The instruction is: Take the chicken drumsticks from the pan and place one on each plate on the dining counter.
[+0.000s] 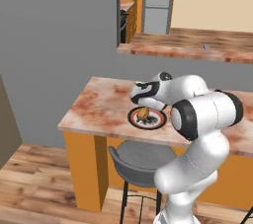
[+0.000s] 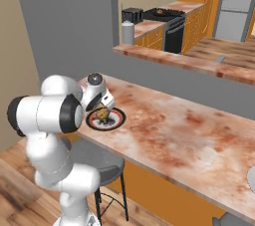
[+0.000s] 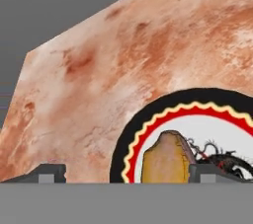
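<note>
We are hovering the white arm's two-finger gripper (image 3: pixel 126 171) low over the dark-rimmed round plate with its red and yellow scalloped band (image 1: pixel 159 121), which is sitting on the reddish-brown and cream mottled marble bench (image 1: pixel 99 104); the gripper is released, its two dark fingertips (image 3: pixel 47 172) standing wide apart with nothing clamped between them; the golden-brown roasted chicken drumstick (image 3: pixel 165 159) is resting on the plate's pale centre, lying between the fingertips and close to the one on the right of the hand view; from the base views we are seeing the drumstick (image 2: pixel 102 114) just under the hand, on the plate and not lifted

We are judging that this drumstick is delivered and that the risk now lies in the retreat; the meat is sitting so near one fingertip that a sideways drift as we are rising could nudge it, and the glossy piece could roll toward the rim or off onto the marble; dragging low could also catch the plate's edge and slide the whole dish, which is lying fairly close to the bench's near edge above the grey round stool (image 1: pixel 141 161); a straight lift away from the plate looks safest to us; a pale round dish edge (image 2: pixel 251 180) is showing far along the bench, well apart from the gripper, and we are taking it as the other plate
</note>
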